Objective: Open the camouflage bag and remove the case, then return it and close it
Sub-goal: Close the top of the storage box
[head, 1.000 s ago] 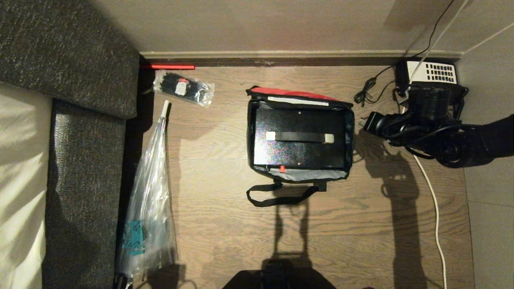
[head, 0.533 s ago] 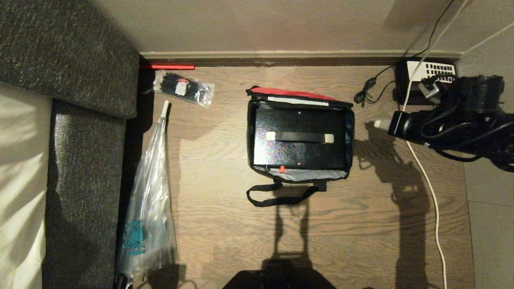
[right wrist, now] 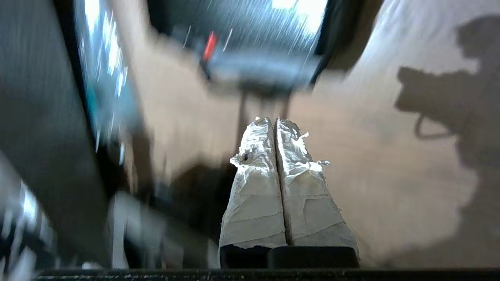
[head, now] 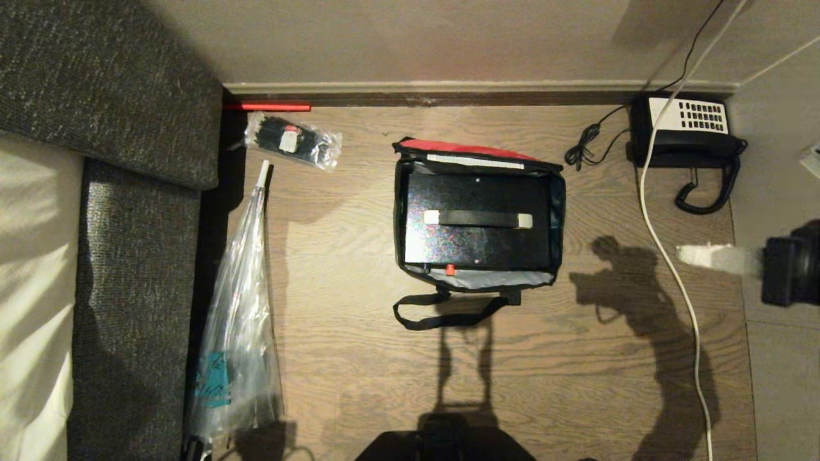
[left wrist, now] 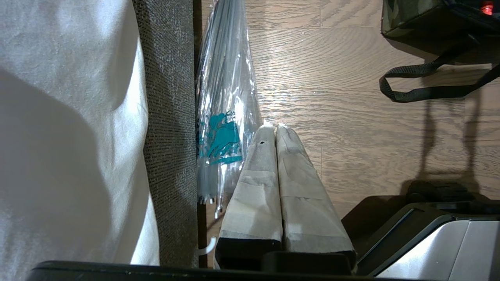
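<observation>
Right pincer (head: 688, 255) closed, empty, at the right edge; left pincer (left wrist: 276, 130) closed.

Head view overhead, wrist views low, sharing camouflage bag (head: 479, 221)

Wooden floor (head: 512, 371) carries camouflage bag (head: 477, 280), telephone (head: 685, 131), plastic bags (head: 237, 346).

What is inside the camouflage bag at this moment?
The camouflage bag stands open with the case inside, handle on top. The case hides the bag's bottom; only grey lining shows beside it.
</observation>
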### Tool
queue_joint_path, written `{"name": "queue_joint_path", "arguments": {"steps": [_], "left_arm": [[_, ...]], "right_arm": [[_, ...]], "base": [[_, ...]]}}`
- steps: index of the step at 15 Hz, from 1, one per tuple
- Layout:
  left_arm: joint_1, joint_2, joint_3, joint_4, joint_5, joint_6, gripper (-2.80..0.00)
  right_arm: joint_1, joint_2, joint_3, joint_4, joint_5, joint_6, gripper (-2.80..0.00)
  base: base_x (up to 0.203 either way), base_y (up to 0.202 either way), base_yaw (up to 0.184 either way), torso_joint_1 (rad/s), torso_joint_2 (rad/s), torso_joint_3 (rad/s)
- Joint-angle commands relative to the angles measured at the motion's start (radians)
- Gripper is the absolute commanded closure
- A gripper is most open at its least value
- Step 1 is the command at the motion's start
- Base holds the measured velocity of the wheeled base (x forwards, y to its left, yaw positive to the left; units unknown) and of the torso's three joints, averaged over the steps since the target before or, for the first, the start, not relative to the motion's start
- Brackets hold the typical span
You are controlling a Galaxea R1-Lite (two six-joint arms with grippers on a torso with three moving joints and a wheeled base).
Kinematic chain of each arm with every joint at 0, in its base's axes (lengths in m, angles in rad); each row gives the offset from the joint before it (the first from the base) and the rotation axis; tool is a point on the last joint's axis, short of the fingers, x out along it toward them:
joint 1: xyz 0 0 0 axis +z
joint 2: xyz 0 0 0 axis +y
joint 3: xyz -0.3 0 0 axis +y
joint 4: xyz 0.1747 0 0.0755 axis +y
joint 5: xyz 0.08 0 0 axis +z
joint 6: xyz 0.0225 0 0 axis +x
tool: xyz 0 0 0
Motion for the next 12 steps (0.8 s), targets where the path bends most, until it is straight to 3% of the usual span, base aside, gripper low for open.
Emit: {"name": "queue_joint_path", "arguments": {"steps": [1,4,7,12], "left_arm": [[0.000,0.001,0.002,0.000,0.001,0.000,0.00],[0.000,0.001,0.002,0.000,0.001,0.000,0.00],[0.000,0.001,0.002,0.000,-0.001,0.000,0.00],[0.000,0.001,0.000,0.004,-0.005,0.013,0.00]], "right_arm": [[0.001,-0.182,0.024,0.137,0.014,-0.044,0.00],[0.006,-0.303,-0.015,0.376,0.053,-0.065,0.00],[0.012,-0.353,-0.154,0.608,0.147,-0.002,0.00],[0.013,-0.348,-0.171,0.604,0.150,0.001,0.00]], "base": [[0.000,0.000,0.000,0.000,0.00,0.000],[0.000,0.000,0.000,0.000,0.00,0.000],[0.000,0.000,0.000,0.000,0.00,0.000],[0.000,0.000,0.000,0.000,0.00,0.000]]}}
